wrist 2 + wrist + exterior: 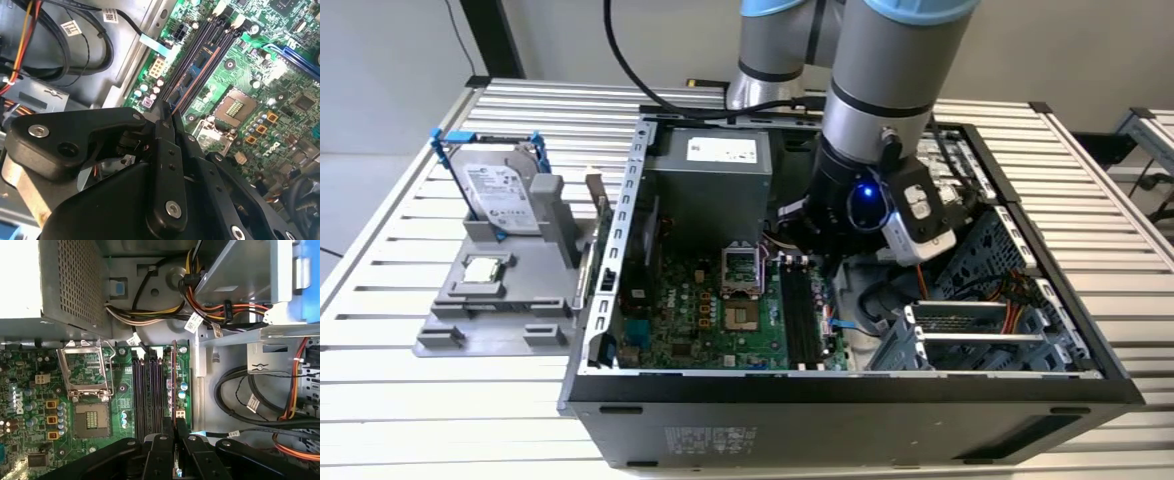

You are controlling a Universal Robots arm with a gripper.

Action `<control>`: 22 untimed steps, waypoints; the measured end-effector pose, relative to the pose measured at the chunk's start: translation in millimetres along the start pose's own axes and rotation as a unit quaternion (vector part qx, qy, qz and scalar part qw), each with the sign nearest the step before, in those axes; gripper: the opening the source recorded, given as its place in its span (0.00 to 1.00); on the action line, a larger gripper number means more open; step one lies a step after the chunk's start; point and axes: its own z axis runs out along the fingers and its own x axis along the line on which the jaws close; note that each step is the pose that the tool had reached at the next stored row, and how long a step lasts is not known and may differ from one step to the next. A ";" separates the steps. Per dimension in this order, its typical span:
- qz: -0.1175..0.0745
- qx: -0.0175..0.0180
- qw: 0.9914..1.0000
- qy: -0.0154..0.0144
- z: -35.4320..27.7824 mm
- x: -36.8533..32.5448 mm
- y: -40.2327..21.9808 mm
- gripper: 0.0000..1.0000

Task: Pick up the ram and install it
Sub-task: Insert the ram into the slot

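The ram (pixel 173 380) stands on edge, long axis parallel to the black slots (pixel 145 390). The jaws are clamped on it.

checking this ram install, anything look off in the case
The processor socket is empty with its cover flipped open, and a processor chip lies on the grey holder outside the case. The ram runs in line with the slots.
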 end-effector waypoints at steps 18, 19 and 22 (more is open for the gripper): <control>-0.027 -0.001 1.000 0.003 25.6 0.4 -13.5 0.00; -0.028 -0.001 1.000 0.003 26.4 0.5 -13.9 0.00; -0.038 -0.001 0.999 0.003 29.2 0.6 -14.2 0.00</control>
